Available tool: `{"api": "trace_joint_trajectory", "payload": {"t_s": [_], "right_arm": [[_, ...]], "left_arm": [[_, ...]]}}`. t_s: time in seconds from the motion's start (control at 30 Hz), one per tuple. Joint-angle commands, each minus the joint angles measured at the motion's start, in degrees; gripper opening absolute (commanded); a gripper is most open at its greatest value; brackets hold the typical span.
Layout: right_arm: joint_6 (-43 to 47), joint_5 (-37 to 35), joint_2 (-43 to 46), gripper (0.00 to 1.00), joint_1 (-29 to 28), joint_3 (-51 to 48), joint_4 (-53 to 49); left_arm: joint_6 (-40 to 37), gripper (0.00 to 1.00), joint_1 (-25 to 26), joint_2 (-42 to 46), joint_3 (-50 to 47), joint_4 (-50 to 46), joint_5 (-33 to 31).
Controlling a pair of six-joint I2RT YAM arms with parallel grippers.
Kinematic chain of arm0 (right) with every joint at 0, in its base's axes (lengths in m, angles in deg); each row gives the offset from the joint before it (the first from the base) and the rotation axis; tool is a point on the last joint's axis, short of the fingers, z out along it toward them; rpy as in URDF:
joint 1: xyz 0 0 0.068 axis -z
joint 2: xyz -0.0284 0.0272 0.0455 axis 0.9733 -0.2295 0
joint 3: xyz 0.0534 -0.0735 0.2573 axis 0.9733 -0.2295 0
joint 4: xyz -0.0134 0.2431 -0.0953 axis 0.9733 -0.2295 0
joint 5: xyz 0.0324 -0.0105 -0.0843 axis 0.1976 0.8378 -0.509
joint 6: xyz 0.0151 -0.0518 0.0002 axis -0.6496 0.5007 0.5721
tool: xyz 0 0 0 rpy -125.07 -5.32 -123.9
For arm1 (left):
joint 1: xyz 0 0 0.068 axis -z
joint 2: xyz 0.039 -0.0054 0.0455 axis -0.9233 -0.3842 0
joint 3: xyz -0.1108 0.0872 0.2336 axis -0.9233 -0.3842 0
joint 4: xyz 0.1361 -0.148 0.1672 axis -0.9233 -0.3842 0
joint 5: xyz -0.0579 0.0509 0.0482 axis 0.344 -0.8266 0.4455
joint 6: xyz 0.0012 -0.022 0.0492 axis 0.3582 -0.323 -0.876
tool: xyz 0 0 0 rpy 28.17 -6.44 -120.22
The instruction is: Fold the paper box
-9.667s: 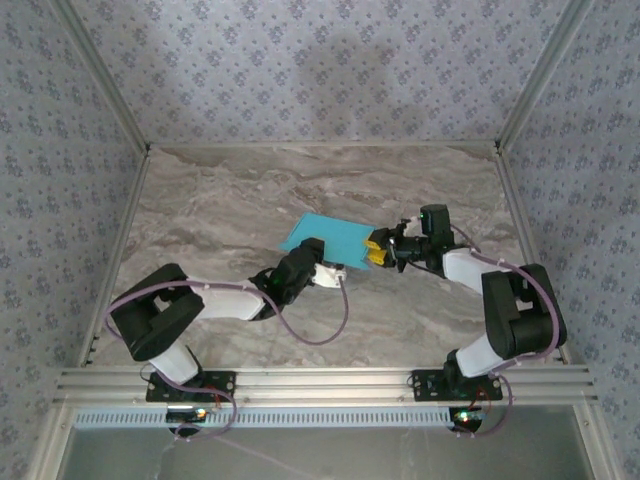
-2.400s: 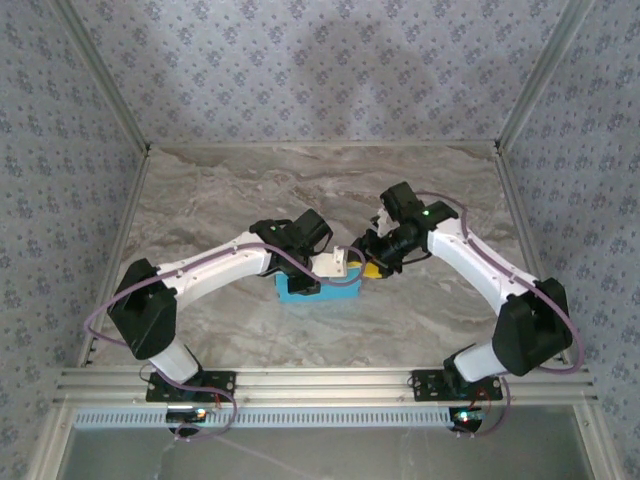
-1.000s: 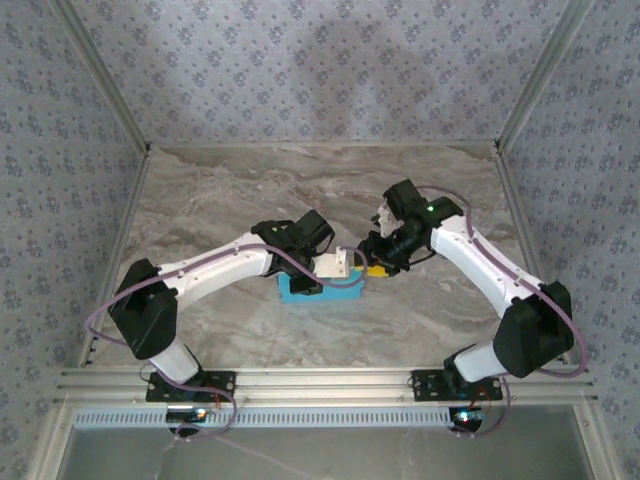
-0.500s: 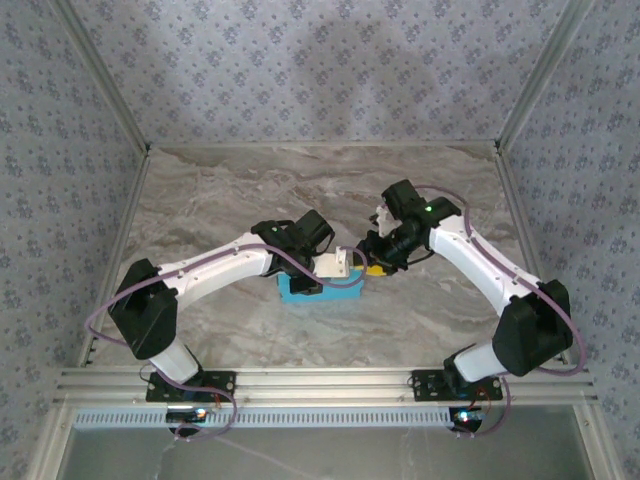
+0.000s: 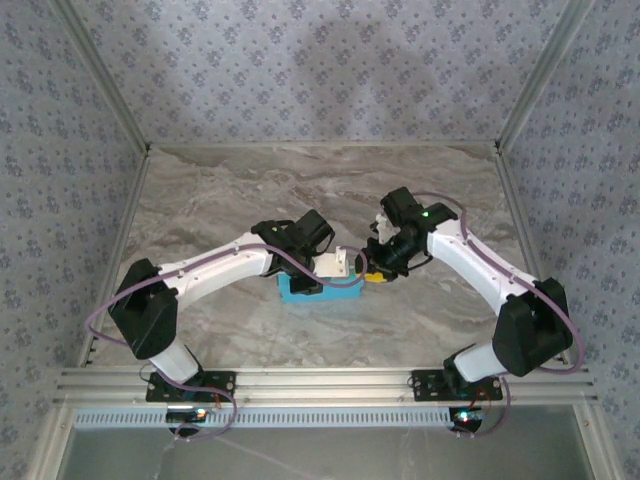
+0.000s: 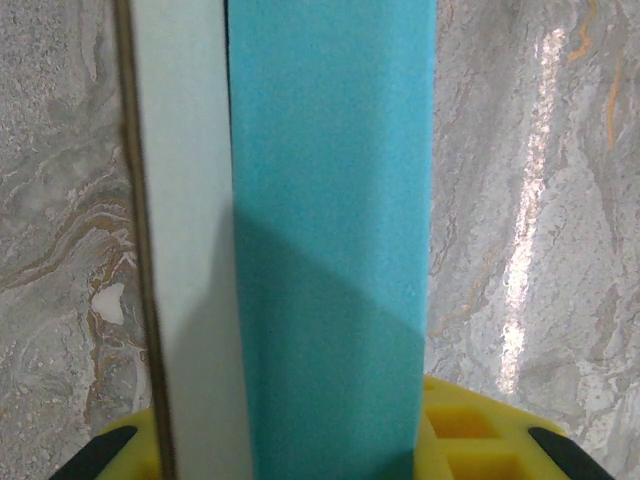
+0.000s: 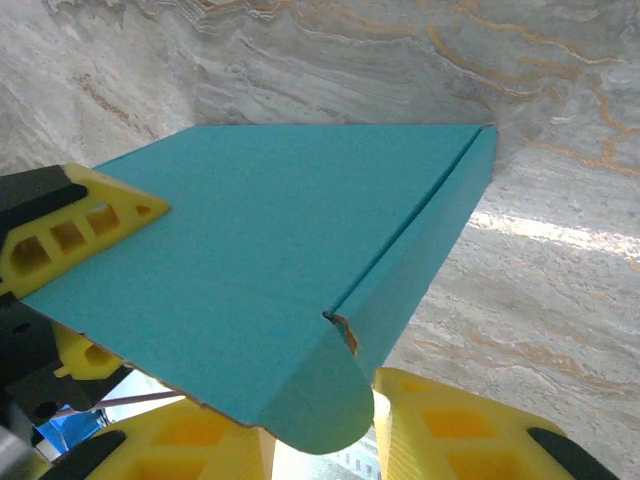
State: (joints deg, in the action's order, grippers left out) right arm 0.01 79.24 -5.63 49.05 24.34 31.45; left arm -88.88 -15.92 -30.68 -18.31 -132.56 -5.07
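Right hand [image 5: 374, 272] edged closer, astride paper box [image 5: 318, 292] flap, grip unclear, left hand [image 5: 350, 268] clamping its edge, open table [image 5: 250, 190] around.

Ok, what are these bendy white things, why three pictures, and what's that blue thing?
Those are two white robot arms, bolted at the near edge of a marble-patterned table. Each ends in a gripper with two yellow fingers, like a pinching hand. The wide picture comes from a camera above and behind them; the two close-ups come from a little camera on each wrist. The blue thing is a thin light-blue cardboard box being folded. The left gripper pinches it. The right gripper has the box's rounded flap between its fingers; whether it is squeezing, I can't tell.
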Motion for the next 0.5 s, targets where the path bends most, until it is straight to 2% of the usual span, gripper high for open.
{"api": "trace_joint_trajectory", "payload": {"t_s": [0.0, 0.1, 0.23, 0.4, 0.47], "right_arm": [[0.9, -1.1, 0.4, 0.32, -0.2, -0.5, -1.4], [0.3, 0.3, 0.7, 0.33, -0.3, -0.4, -0.5], [1.5, 1.1, 1.3, 0.41, -0.1, 1.6, -1.8], [5.7, -4.8, 1.4, 0.56, 0.8, 5.1, -7.2], [6.4, -3.9, 1.6, 0.58, 1.3, 5.3, -7.3]], "left_arm": [[0.2, 0.23, -0.2, -0.9, 0.2, 0.9, 1.0], [0.1, 0.23, -0.2, -1.0, -0.1, 0.9, 1.5], [-0.1, 0.23, -0.2, -1.4, 0.0, 0.6, 1.3], [-0.3, 0.22, -0.2, -1.1, 0.1, 0.4, 1.4], [-0.3, 0.22, -0.2, -1.1, 0.1, 0.4, 1.5]]}}
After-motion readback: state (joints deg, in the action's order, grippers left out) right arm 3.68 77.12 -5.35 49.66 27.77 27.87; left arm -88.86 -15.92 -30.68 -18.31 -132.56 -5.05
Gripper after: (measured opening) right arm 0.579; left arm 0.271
